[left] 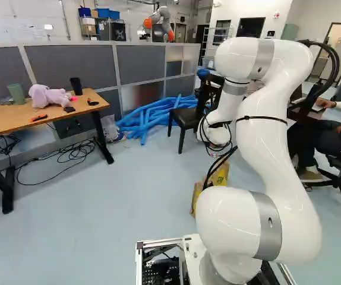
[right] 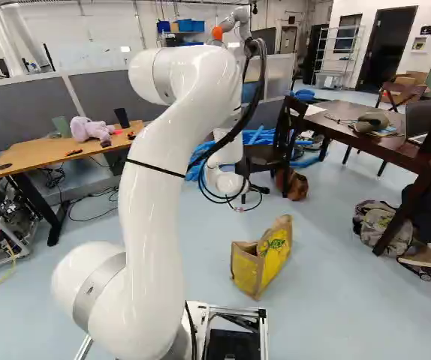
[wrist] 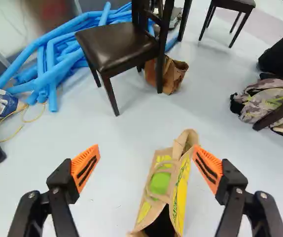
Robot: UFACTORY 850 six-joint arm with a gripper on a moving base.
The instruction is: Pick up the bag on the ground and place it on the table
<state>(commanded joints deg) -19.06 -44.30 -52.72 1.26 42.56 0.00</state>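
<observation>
Bag [right: 272, 259] whole in right base view, part-hidden in left.

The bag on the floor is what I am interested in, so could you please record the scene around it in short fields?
bag: tan and yellow, on the floor, top open
gripper: open, bag not held
light wooden table: at the left of both base views, bearing a purple plush toy
dark table: at the right of the right base view
chair: dark, beside blue tubes
task state: bag not yet lifted
</observation>
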